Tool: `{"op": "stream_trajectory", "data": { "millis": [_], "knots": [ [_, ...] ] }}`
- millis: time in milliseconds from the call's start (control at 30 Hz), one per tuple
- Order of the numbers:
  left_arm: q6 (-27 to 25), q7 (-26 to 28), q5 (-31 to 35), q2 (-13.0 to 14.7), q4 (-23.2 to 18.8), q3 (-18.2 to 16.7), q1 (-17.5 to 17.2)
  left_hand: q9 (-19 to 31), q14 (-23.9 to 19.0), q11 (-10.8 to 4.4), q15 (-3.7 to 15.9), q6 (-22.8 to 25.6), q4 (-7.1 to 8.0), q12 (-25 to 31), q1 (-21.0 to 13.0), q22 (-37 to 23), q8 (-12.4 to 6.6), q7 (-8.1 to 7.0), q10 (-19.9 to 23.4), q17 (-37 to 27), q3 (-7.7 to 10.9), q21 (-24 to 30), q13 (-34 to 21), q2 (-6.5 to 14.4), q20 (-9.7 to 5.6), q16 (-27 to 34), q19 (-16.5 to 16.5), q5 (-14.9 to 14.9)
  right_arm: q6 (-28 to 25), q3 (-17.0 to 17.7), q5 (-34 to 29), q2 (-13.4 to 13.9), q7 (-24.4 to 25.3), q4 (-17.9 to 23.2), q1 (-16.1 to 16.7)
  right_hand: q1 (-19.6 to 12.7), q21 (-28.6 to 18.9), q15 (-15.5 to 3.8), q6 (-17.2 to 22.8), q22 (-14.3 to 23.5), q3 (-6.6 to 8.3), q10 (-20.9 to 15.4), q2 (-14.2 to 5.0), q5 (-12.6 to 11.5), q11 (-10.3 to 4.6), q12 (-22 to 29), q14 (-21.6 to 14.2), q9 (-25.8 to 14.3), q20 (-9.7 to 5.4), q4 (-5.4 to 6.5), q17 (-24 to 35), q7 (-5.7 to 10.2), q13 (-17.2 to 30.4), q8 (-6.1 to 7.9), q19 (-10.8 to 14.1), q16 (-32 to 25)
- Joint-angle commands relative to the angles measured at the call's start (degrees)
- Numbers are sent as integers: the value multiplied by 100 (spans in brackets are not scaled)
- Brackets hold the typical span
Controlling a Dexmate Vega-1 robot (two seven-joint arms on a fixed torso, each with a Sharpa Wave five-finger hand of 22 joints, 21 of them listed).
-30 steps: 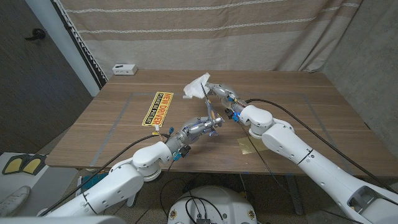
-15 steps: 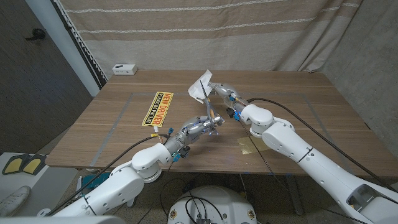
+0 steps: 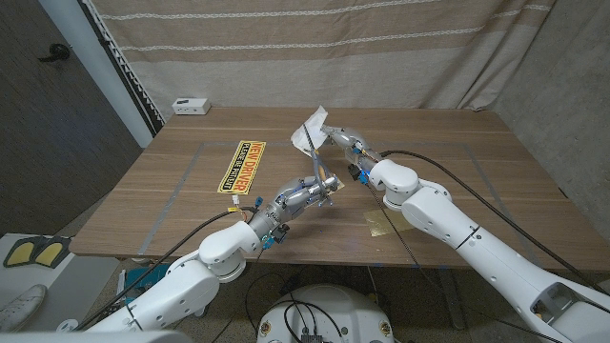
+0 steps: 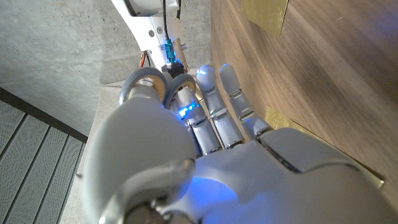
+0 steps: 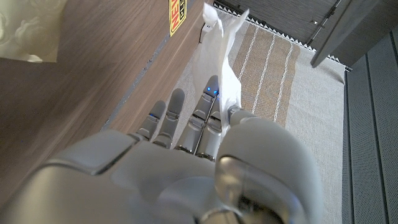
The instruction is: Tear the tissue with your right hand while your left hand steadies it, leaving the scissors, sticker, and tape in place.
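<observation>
My right hand (image 3: 339, 139) holds the white tissue (image 3: 311, 133) in the air above the table's far middle. In the right wrist view the tissue (image 5: 219, 59) stands pinched between thumb and fingers (image 5: 205, 118). From the tissue a pair of scissors (image 3: 315, 164) runs down to my left hand (image 3: 310, 193), which pinches its lower end well above the table. The left wrist view shows that hand's fingers (image 4: 217, 106) curled in. The yellow "NEW DRIVER" sticker (image 3: 241, 165) lies flat to the left. A yellowish patch of tape (image 3: 376, 221) lies near the front edge.
A small white box (image 3: 191, 105) sits at the table's far left corner. A striped curtain (image 3: 315, 48) hangs behind the wooden table (image 3: 457, 171). Cables trail from both forearms across the table's front half.
The right hand has shifted the tissue slightly right and turned it more upright. The left hand has crept a little toward it, still holding the scissors.
</observation>
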State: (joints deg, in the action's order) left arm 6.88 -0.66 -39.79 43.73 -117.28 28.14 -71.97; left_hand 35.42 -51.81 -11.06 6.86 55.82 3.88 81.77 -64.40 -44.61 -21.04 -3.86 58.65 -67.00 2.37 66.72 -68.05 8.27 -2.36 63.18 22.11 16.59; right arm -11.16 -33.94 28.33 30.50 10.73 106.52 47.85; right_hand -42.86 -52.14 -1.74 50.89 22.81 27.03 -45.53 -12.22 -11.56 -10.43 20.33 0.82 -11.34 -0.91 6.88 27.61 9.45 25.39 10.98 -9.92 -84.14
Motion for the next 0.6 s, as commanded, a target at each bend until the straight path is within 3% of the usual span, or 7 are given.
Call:
{"op": "stream_trajectory", "data": {
  "millis": [33, 600],
  "knots": [
    [106, 159, 55, 41, -81, -93, -167, 91, -95, -98, 543, 32, 470, -4, 21, -76, -48, -25, 105, -30, 491, -35, -1, -35, -543, -7, 51, 11, 11, 43, 0, 36, 30, 99, 45, -50, -28, -1037, 32, -16, 36, 28, -2, -10, 13, 41, -31, -9, -16, -17, -2, 14, 42, -18, -386, -27],
    [141, 653, 227, 168, -268, -393, -514, 308, -208, -88, 545, 69, 453, 50, 7, -323, -66, 7, 187, -66, 605, -57, -68, -93, -540, -15, 121, -28, 234, 11, 55, 8, -179, 36, 50, -49, -42, -1042, 40, -86, 41, 50, 2, -12, -15, 58, 3, -11, -3, -15, -63, 19, 93, -15, -398, -14]
  ]
}}
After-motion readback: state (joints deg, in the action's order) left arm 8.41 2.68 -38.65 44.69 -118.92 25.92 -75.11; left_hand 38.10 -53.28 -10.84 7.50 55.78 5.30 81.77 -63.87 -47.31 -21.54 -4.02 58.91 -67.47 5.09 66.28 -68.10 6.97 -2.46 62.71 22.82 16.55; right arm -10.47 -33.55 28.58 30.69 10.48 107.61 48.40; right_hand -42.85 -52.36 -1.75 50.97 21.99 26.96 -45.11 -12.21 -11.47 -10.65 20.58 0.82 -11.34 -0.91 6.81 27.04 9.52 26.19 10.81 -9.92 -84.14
